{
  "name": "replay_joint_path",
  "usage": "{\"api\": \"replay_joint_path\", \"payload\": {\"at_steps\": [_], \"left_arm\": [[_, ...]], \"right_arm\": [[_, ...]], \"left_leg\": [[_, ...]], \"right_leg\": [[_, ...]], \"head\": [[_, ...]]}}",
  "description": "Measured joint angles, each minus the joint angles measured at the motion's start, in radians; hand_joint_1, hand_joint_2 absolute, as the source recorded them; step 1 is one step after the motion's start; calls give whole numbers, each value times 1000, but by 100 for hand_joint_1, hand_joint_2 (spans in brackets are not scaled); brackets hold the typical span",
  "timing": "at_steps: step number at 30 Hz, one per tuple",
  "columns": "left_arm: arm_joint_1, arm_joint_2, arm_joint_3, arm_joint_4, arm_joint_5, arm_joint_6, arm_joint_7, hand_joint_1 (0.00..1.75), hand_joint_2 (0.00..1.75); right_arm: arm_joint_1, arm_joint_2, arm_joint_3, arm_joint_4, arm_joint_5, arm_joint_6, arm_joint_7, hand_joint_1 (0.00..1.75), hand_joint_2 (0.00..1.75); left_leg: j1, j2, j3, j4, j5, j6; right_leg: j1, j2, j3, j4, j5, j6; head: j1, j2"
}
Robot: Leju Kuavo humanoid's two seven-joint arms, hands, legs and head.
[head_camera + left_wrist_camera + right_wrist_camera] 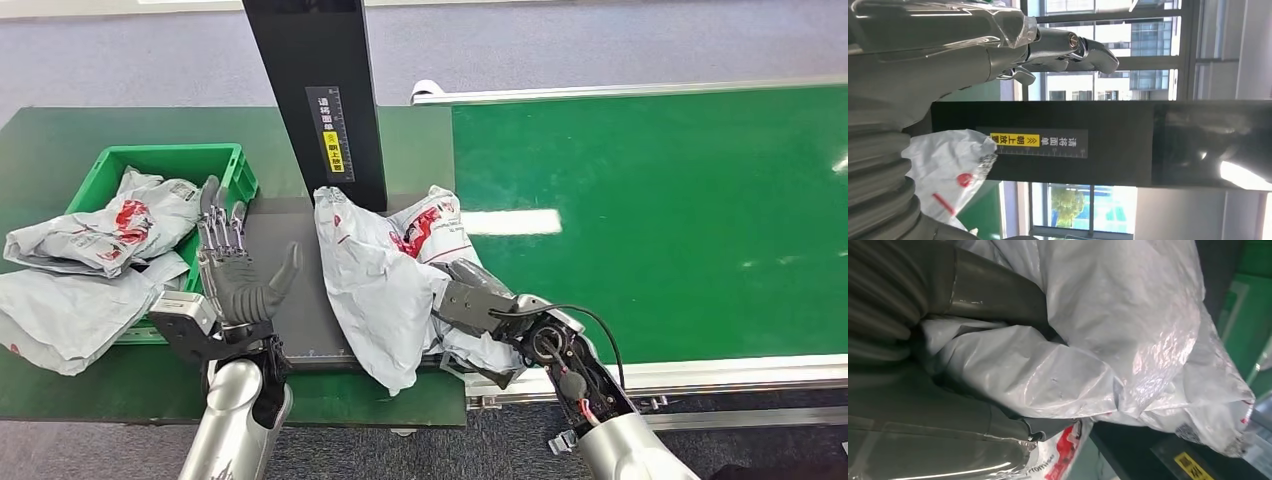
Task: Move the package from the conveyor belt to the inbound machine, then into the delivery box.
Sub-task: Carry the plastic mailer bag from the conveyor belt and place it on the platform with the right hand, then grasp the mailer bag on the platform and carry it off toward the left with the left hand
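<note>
A white plastic package (pixel 385 285) with red print lies crumpled on the dark plate of the inbound machine (pixel 290 300), at the foot of its black post (pixel 320 90). My right hand (pixel 470 300) grips the package from the right side; in the right wrist view its thumb and fingers (pixel 993 295) are wrapped in the white film (pixel 1088 340). My left hand (pixel 232 270) stands upright with fingers spread, holding nothing, just left of the package. The left wrist view has that hand's fingers (pixel 1068 50) in front of the windows, and a part of the package (pixel 948 170).
A green delivery box (pixel 170 165) at the left holds several white packages (pixel 100 230); another bag (pixel 70 320) spills over its front edge. The green conveyor belt (pixel 680 220) stretches to the right, with a metal rail (pixel 740 375) along its near side.
</note>
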Motion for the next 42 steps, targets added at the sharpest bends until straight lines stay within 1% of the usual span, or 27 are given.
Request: {"api": "replay_joint_path", "payload": {"at_steps": [5,13,14,15,17,18,19,23,27,29,30,34,38,42], "left_arm": [[0,0,3,-3,5,7,0,0,175],[0,0,11,-4,5,7,0,0,175],[0,0,12,-4,5,7,0,0,175],[0,0,12,-4,5,7,0,0,175],[-1,-1,13,-4,6,7,0,0,175],[0,-1,14,-5,7,7,0,0,175],[0,-1,15,-6,8,7,0,0,175],[8,-3,17,-14,13,7,0,0,175],[10,-6,18,-16,23,3,0,0,175],[10,-9,18,-16,31,-2,0,0,175],[10,-10,18,-16,33,-4,0,0,175],[9,-11,14,-16,43,-6,0,0,175],[9,-11,14,-16,43,-7,0,0,175],[9,-12,12,-16,45,-7,0,0,175]], "right_arm": [[-23,-12,48,49,-5,21,-8,175,175],[-37,-22,79,74,-6,38,-8,175,175],[-39,-24,85,76,-5,44,-8,168,175],[-41,-25,89,78,-5,46,-9,130,175],[-43,-26,96,80,-8,30,-13,43,175],[-43,-26,97,80,-12,9,-17,6,175],[-43,-26,97,80,-17,-20,-21,0,175],[-35,-21,76,47,-37,-151,-25,0,175],[-18,-13,38,-7,-35,-230,-37,0,175],[-8,-8,20,-32,-34,-249,-49,0,175],[-3,-6,12,-44,-42,-243,-57,0,175],[16,-1,-10,-74,-103,-174,-97,0,175],[18,-1,-12,-76,-109,-168,-100,0,175],[38,5,-39,-99,-180,-101,-130,0,175]], "left_leg": [[0,0,0,0,0,0],[0,0,1,0,0,0],[0,0,1,0,0,0],[0,0,1,0,0,0],[0,0,1,0,0,0],[0,0,1,0,0,0],[0,0,1,0,0,0],[0,0,1,0,0,0],[0,0,1,0,0,0],[0,0,1,0,0,0],[0,0,1,0,0,0],[0,0,1,0,0,0],[0,0,1,0,0,0],[0,1,1,0,0,0]], "right_leg": [[0,0,0,0,0,0],[0,0,0,0,0,0],[0,0,0,0,0,0],[0,0,0,0,0,0],[0,0,0,0,0,0],[0,0,0,0,0,0],[0,0,1,0,0,0],[0,0,0,0,0,0],[0,0,0,0,0,0],[0,0,0,0,0,0],[0,0,0,0,0,0],[0,0,0,0,0,0],[0,0,0,0,0,0],[0,0,0,0,0,0]], "head": [[0,0],[0,0],[0,0],[0,0],[0,0],[0,0],[0,0],[0,0],[0,0],[0,0],[0,0],[1,0],[1,0],[0,0]]}}
